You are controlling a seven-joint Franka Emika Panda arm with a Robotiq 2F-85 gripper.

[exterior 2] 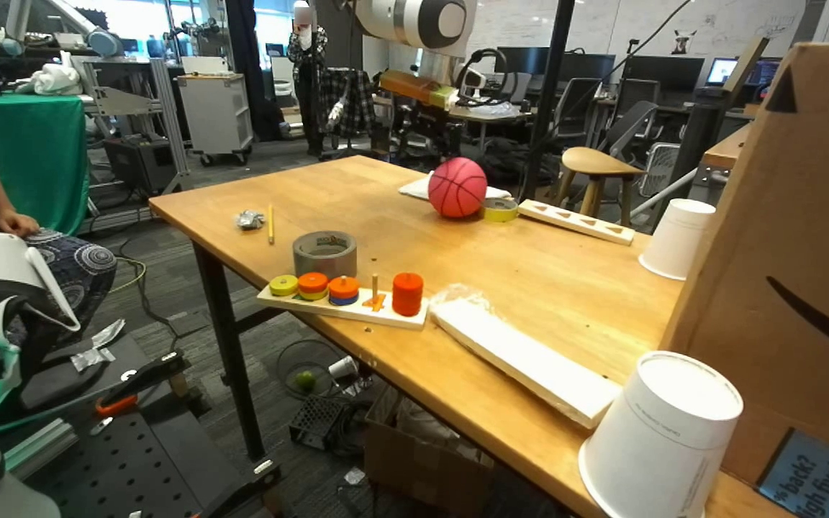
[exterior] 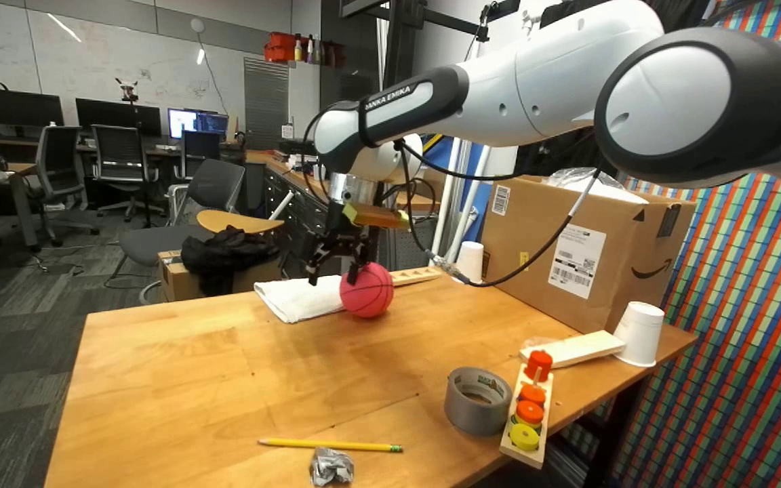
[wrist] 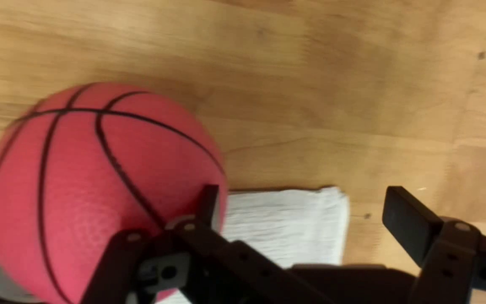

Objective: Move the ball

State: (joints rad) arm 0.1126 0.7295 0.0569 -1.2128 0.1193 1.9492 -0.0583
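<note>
The pinkish-red ball with dark seam lines [exterior: 371, 298] rests on the wooden table beside a folded white towel [exterior: 302, 300]. The ball also shows in an exterior view [exterior 2: 458, 188] and fills the left of the wrist view [wrist: 82, 181]. My gripper [exterior: 333, 278] is open and points down at the ball's side. In the wrist view the gripper [wrist: 302, 198] has its left finger overlapping the ball's right edge, and its right finger is well apart from the ball. Only towel and table show between the fingers. I cannot tell whether the left finger touches the ball.
A yellow tape roll [exterior 2: 501, 210] and a wooden strip with triangular holes [exterior 2: 576, 221] are near the ball. A grey tape roll [exterior: 477, 401], peg toy [exterior: 529, 413], pencil [exterior: 329, 445] and crumpled foil [exterior: 331, 467] lie farther off. White cups [exterior: 638, 333] stand by a cardboard box [exterior: 587, 237].
</note>
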